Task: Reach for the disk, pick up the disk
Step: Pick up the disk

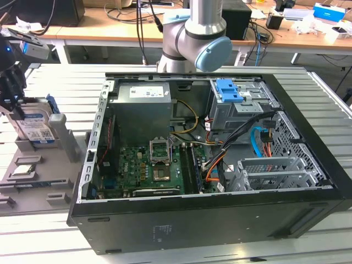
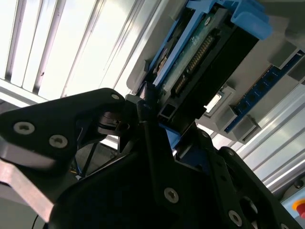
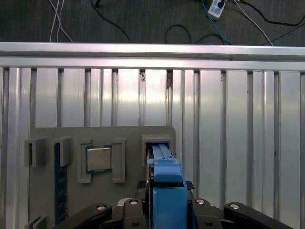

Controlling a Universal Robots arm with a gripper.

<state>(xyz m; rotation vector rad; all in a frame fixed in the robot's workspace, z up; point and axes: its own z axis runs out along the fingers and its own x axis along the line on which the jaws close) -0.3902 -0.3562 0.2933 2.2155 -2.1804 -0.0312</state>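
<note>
As my arm (image 1: 192,33) reaches the exterior view's left | gripper (image 1: 14,102) points down | fingers (image 2: 148,119) clamp the disk (image 1: 36,129), upright

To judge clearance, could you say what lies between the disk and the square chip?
In the first wrist view, just raised walls of the grey holder stand between the chip and the disk.

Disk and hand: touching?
Touching. In the second wrist view the hand clamps the disk, fingers flush on its edge, no gap.
</note>
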